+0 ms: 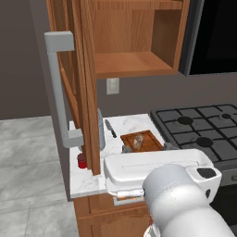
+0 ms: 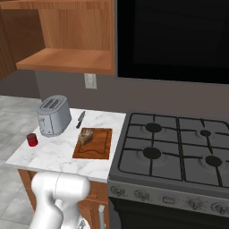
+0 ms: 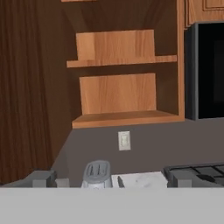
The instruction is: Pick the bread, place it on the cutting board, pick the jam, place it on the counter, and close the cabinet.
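one job seems left — the cabinet [image 1: 88,88] hangs open, its door edge-on beside the long grey bar handle [image 1: 59,92]. bread [image 2: 86,135] sits on the cutting board [image 2: 94,143]; jam [image 2: 31,139] stands on the counter [image 2: 53,156] near the toaster [image 2: 53,115]. gripper [image 3: 109,183] jaws are spread wide, holding nothing. the door looks rigid and hinged — likely best pushed on its outer edge or handle.

No text, label, brand, number or sign can be read anywhere in these pictures: the jam [image 2: 31,139] jar is plain red, the toaster [image 2: 53,116] bare grey metal, the cabinet [image 1: 83,78] door unmarked wood, and the stove [image 2: 174,154] knobs too small to show any marking
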